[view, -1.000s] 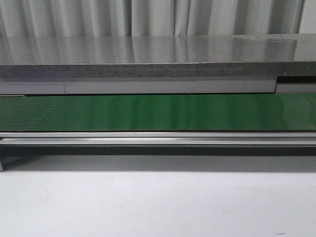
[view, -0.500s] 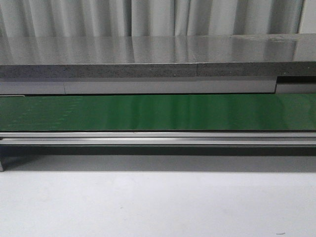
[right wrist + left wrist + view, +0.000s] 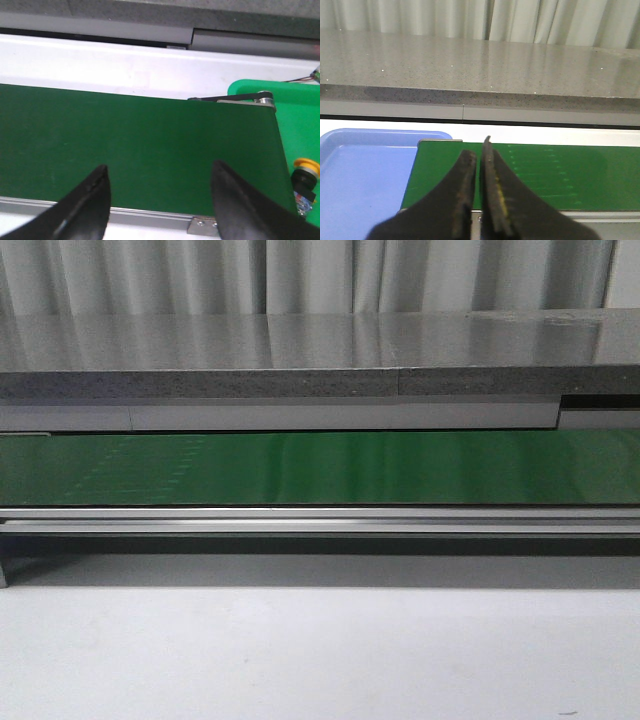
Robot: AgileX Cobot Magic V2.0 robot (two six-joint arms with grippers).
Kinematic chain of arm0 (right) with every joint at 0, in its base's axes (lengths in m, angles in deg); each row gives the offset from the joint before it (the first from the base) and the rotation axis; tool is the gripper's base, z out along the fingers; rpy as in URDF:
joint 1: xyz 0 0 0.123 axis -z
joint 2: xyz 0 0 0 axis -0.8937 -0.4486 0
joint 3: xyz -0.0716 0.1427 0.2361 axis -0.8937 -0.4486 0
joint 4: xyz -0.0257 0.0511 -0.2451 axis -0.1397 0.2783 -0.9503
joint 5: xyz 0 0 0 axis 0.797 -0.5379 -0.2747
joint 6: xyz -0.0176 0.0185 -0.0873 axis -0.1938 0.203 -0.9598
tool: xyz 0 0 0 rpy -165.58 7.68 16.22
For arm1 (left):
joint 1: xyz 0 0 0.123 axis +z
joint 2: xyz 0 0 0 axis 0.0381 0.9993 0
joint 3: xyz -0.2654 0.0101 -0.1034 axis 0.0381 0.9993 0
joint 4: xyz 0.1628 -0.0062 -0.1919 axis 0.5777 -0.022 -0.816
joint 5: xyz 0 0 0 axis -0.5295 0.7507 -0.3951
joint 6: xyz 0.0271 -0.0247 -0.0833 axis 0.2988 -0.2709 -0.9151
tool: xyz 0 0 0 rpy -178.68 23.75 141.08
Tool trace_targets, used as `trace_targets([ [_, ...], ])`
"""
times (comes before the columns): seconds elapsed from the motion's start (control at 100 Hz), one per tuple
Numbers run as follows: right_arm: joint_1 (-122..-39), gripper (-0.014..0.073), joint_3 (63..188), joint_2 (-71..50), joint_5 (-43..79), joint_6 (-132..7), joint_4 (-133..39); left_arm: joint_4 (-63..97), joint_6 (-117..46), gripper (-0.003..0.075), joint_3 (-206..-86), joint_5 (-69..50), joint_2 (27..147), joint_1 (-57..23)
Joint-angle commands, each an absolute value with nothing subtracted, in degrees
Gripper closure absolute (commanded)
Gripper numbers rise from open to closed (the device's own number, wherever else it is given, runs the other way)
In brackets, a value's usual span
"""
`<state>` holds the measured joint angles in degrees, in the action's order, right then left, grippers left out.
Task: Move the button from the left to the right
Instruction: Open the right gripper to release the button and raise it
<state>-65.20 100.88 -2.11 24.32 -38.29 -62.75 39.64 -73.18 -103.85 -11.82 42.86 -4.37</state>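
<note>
The button, with a yellow-orange round cap and a black body, lies in the green tray past the end of the green belt, seen only in the right wrist view. My right gripper is open and empty above the belt's near edge, to the side of the button. My left gripper is shut and empty, over the other end of the belt next to a blue tray. Neither gripper shows in the front view.
The front view shows the green belt on its metal rail, a grey stone counter behind with curtains, and the white table in front. The blue tray holds nothing in its visible part.
Faint light marks on the belt's left part have shifted rightward along the belt. Nothing else has moved in the front view.
</note>
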Motion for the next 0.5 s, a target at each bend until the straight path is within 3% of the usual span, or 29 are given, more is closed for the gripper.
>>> trace_targets([
  [0.0, -66.8, 0.018, 99.3, 3.5, 17.7, -38.9, -62.7, 39.1, -73.6, 0.0715, -105.3, -16.6, 43.3, -4.9],
  [0.36, -68.4, 0.0185, 94.0, 22.5, 24.2, -38.9, -62.7, 39.1, -73.6, 0.0715, -105.3, -16.6, 43.3, -4.9],
  [0.49, -68.4, 0.026, 91.9, 27.3, 24.5, -38.9, -62.7, 39.1, -73.6, 0.0715, -105.3, -16.6, 43.3, -4.9],
])
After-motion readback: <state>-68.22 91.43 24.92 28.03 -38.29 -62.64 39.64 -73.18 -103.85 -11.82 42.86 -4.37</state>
